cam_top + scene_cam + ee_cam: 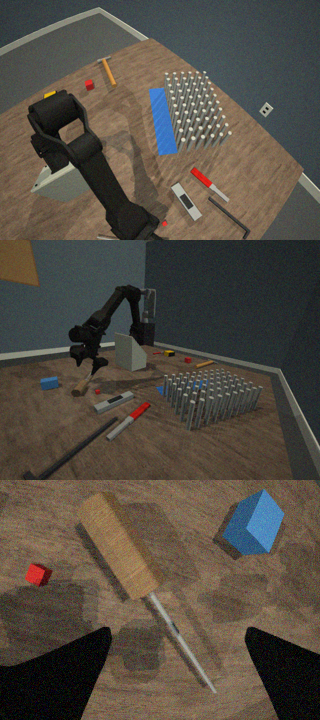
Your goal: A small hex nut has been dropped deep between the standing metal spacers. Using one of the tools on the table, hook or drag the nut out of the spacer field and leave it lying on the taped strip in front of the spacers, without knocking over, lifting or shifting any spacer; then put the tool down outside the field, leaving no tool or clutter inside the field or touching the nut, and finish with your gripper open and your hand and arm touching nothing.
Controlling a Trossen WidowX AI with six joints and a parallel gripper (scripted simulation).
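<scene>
My gripper (85, 369) (178, 634) is open and empty above a wooden-handled tool (80, 387) (120, 545), whose thin metal shaft shows between and below the fingers in the wrist view. A black bar with a bent end (228, 214) (77, 447) lies on the table. Near it lies a red-handled tool with a flat grey blade (202, 178) (139, 410). The metal spacers (183, 140) (190, 415) stand upright in rows beside the blue taped strip (162, 124). The hex nut cannot be made out in any view.
A grey bar with a dark inset (178, 189) (103, 406), a small red cube (164, 223) (97, 391) (38, 574) and a blue block (49, 383) (255, 525) lie nearby. A pale wedge-shaped box (64, 187) (124, 353) stands by the arm. A hammer (109, 73) (204, 364) lies farther off.
</scene>
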